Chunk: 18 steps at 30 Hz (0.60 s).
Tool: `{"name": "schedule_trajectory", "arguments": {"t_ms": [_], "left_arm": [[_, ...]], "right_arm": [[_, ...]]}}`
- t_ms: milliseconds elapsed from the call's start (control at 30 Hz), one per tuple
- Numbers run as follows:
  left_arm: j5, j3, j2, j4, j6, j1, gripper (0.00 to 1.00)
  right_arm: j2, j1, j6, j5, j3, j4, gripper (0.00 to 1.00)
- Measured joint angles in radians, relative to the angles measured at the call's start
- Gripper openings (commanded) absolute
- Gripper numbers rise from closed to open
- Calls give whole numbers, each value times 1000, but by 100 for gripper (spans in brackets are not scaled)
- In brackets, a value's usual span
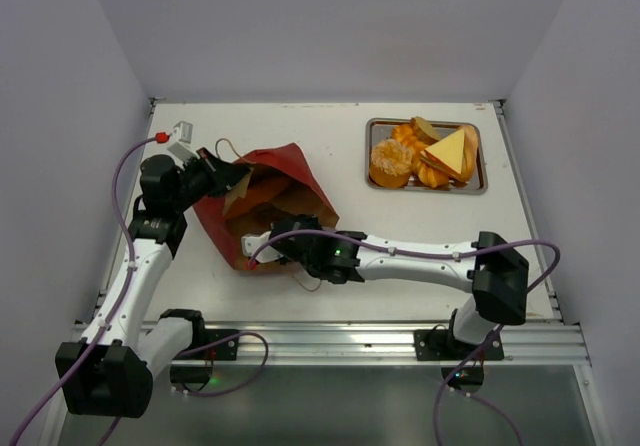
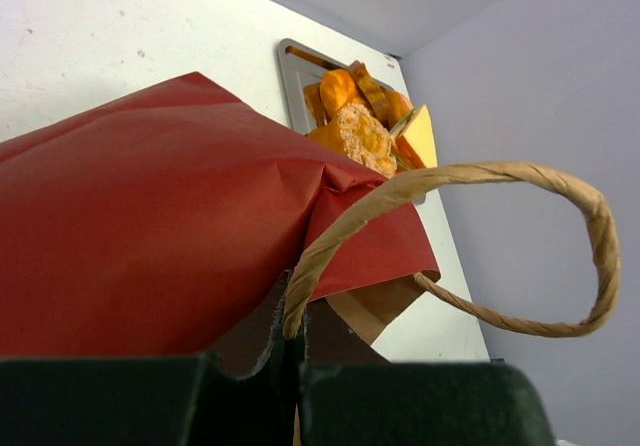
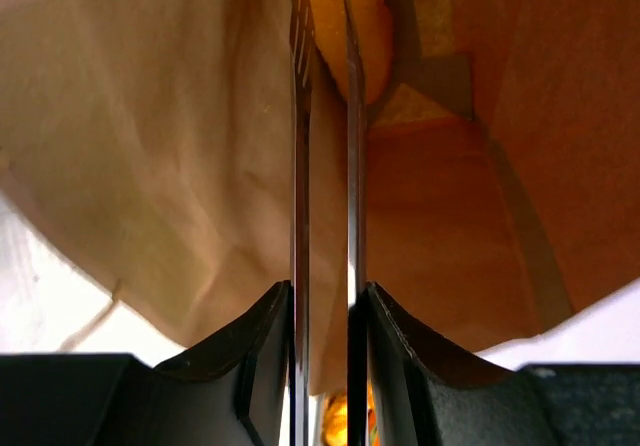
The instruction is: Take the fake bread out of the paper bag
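The dark red paper bag (image 1: 285, 166) lies on its side at the left of the table, its brown inside facing the near edge. My left gripper (image 1: 228, 174) is shut on one looped paper handle (image 2: 340, 228) at the bag's far rim, seen up close with the red paper bag (image 2: 150, 226) in the left wrist view. My right gripper (image 1: 252, 241) reaches into the bag's mouth. Inside, its thin fingers (image 3: 299, 166) stand a narrow gap apart, open, with their tips at an orange fake bread (image 3: 368, 36) deep in the bag (image 3: 150, 146).
A flat silver tray (image 1: 481, 171) at the back right holds several orange breads (image 1: 390, 161) and a yellow wedge (image 1: 447, 151); the tray (image 2: 292, 71) also shows beyond the bag. White walls close the table on three sides. A metal rail runs along the near edge.
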Motion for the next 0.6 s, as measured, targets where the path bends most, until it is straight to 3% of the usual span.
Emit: {"name": "schedule_trajectory", "arguments": {"t_ms": [600], "left_arm": [[-13, 11, -13, 1, -24, 0, 0]], "right_arm": [[172, 4, -80, 89, 98, 89, 44]]}}
